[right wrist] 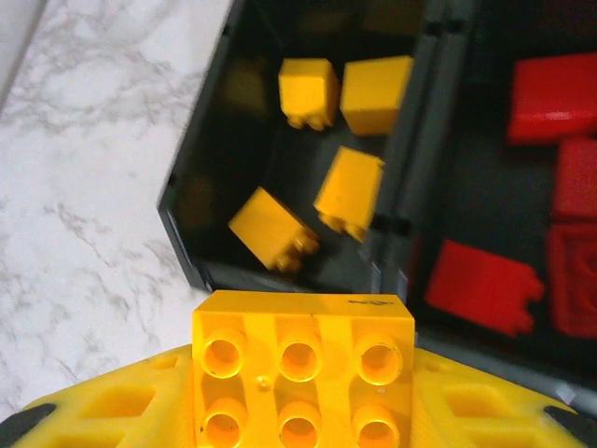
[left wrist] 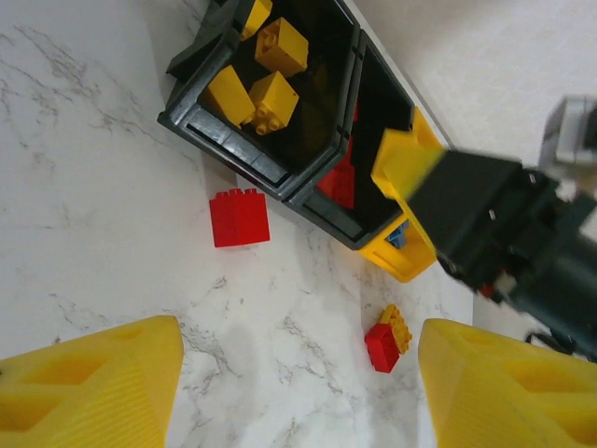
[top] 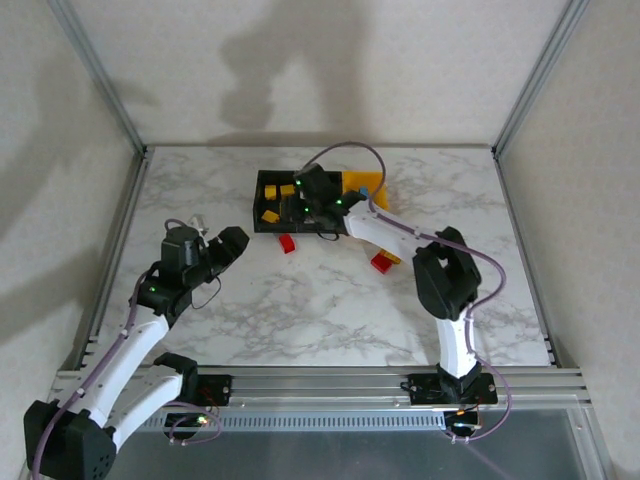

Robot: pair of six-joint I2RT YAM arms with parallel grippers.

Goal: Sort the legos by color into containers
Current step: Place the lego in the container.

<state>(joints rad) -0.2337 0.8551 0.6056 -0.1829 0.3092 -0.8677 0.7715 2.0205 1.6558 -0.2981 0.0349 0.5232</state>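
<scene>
Firmly clamped in the right gripper [right wrist: 303,392], a yellow brick [right wrist: 303,350] fills the gap between its fingers. The left gripper [left wrist: 298,392] gapes empty, a red brick [left wrist: 240,217] lying ahead

The marble table [left wrist: 112,215] carries the joined containers [left wrist: 219,149], a red lego [left wrist: 240,217] and a red-and-yellow pair [left wrist: 387,338].
</scene>
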